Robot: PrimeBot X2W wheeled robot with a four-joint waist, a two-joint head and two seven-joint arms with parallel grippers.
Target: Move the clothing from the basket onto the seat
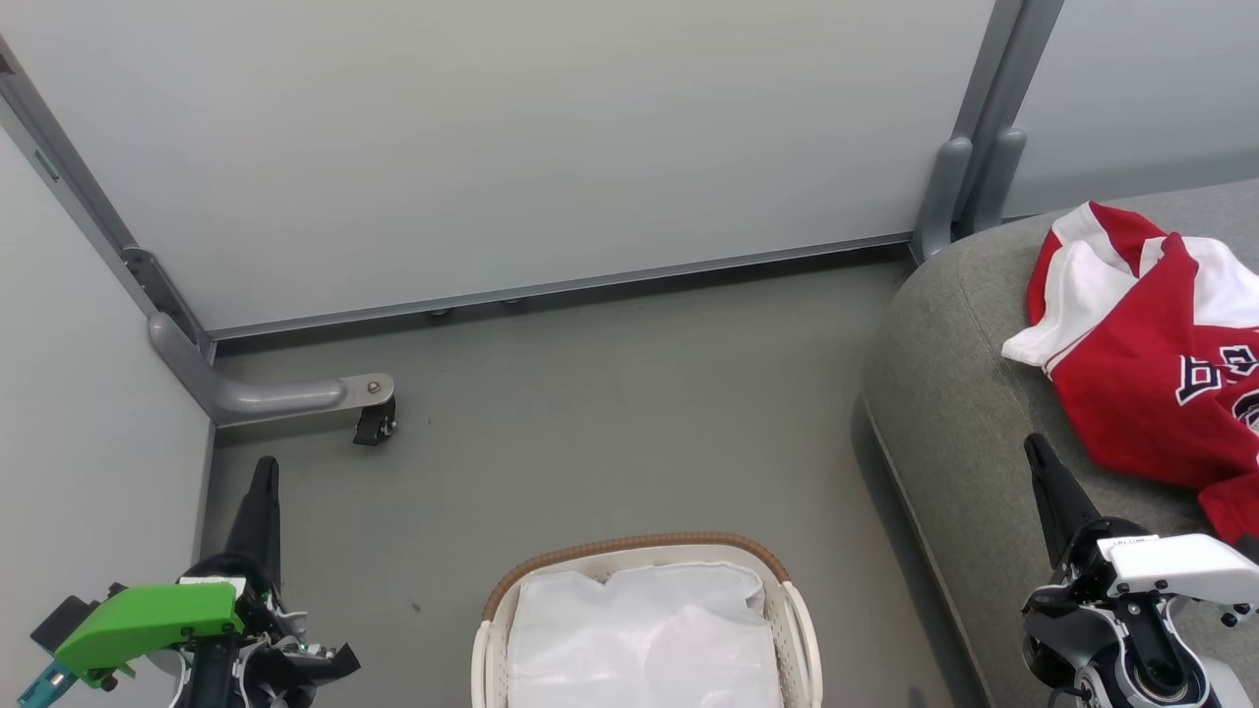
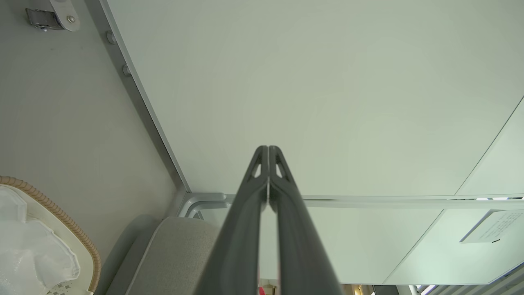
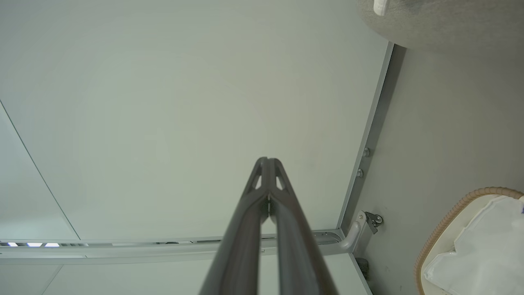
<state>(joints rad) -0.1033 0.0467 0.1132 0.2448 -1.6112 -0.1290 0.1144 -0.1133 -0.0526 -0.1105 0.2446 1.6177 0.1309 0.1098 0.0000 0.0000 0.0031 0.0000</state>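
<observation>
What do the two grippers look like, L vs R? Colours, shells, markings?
Left gripper: long dark tapered jaws, bright green cover, teal piece at its corner. Right gripper: same dark jaws, white cover with dark screws, grey-black round joint below. Wrist views show triangular cut-outs near the jaw tips.

Grey floor (image 1: 610, 413) bears the basket (image 1: 639, 542) — the seat (image 1: 944, 374) bears the jersey (image 1: 1131, 393).

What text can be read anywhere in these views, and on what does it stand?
Navy white-edged letters on the red-and-white jersey lying on the grey fabric sofa seat: cut off at the picture's edge, no whole word readable.
Dark print on the white wall notice: too small to read.
No other text is legible.
</observation>
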